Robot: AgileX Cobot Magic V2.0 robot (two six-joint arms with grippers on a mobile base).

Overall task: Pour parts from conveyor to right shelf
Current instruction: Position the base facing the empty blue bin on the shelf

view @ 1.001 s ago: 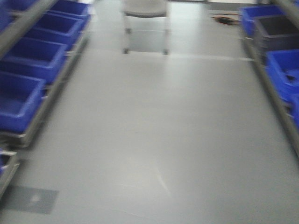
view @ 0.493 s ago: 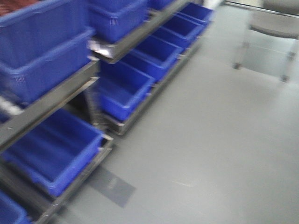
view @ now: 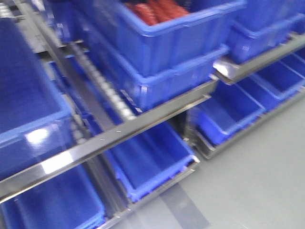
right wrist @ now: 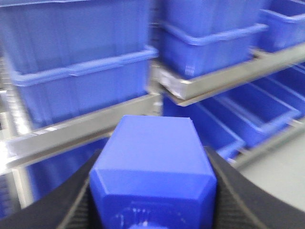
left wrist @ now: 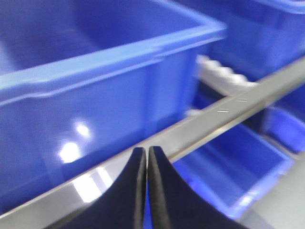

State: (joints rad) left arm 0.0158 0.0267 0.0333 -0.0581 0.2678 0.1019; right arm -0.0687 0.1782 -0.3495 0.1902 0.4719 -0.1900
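In the front view a blue bin (view: 181,38) holding red parts (view: 157,10) sits on top of another blue bin, on a metal shelf rail (view: 138,125). A strip of metal rollers (view: 102,88) runs back beside it. Neither gripper shows in that view. In the left wrist view my left gripper (left wrist: 145,149) is shut with nothing between its fingers, in front of a big blue bin (left wrist: 95,95) and a rail (left wrist: 224,109). In the right wrist view my right gripper (right wrist: 152,157) is shut on a blue plastic box (right wrist: 153,186), facing stacked blue bins (right wrist: 81,81).
More blue bins fill the rack: a large one at the left (view: 24,109), lower ones (view: 147,162) and others at the right (view: 233,107). Grey floor (view: 267,186) lies at the lower right. All views are motion-blurred.
The front view has swung left, from the aisle floor and a chair to the left rack, which now fills the frame at close range.
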